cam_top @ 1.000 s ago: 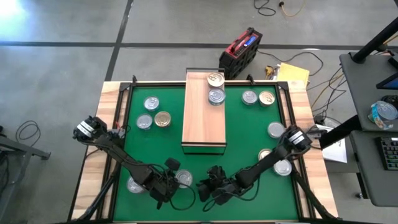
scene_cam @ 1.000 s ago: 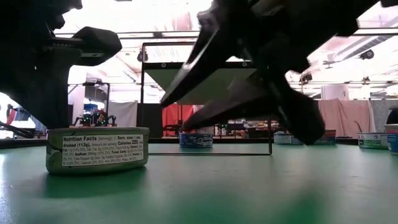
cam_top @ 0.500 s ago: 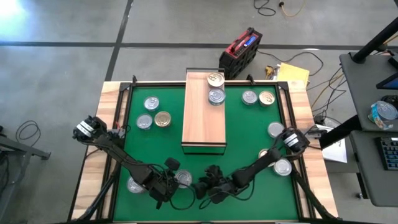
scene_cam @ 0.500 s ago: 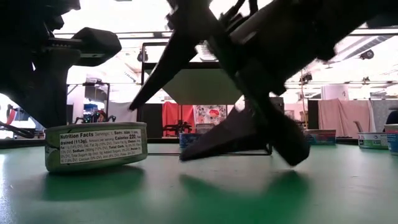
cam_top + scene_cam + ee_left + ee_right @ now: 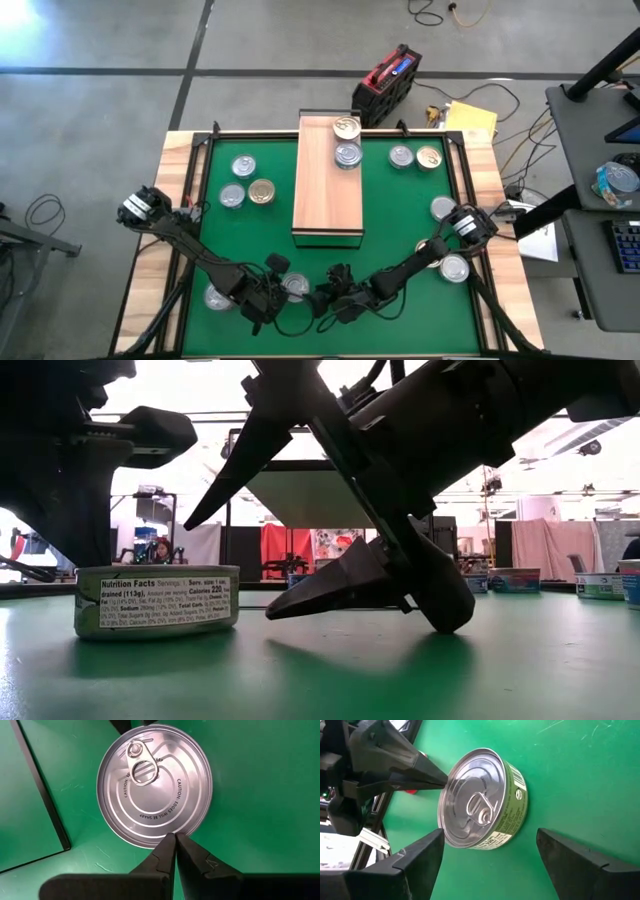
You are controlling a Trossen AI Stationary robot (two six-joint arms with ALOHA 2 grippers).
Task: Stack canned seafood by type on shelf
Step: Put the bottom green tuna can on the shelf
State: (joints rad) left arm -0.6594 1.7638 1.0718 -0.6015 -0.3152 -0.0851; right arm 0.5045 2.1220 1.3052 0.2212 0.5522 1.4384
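Green matting covers the table (image 5: pixel 200 160) in the high view, where we find a light-wood shelf (image 5: pixel 326 190) at its centre bearing two tins (image 5: pixel 347 141) at the far end. Other tins lie loose to either side. Both arms reach to the near edge, the left gripper (image 5: pixel 268 300) and right gripper (image 5: pixel 326 297) flanking one silver-lidded tin (image 5: pixel 295 286).

Low view: we see that tin (image 5: pixel 157 600) resting flat on the mat, its nutrition label facing us, with the right gripper (image 5: pixel 330 555) beside it, fingers spread wide.

Left wrist view: the left gripper (image 5: pixel 175 837) has its fingers pressed together, tips at the tin's (image 5: pixel 155 785) rim.

Right wrist view: the right gripper (image 5: pixel 490 855) stands open, its fingers short of the tin (image 5: pixel 485 800), clear of its wall and gripping nothing.
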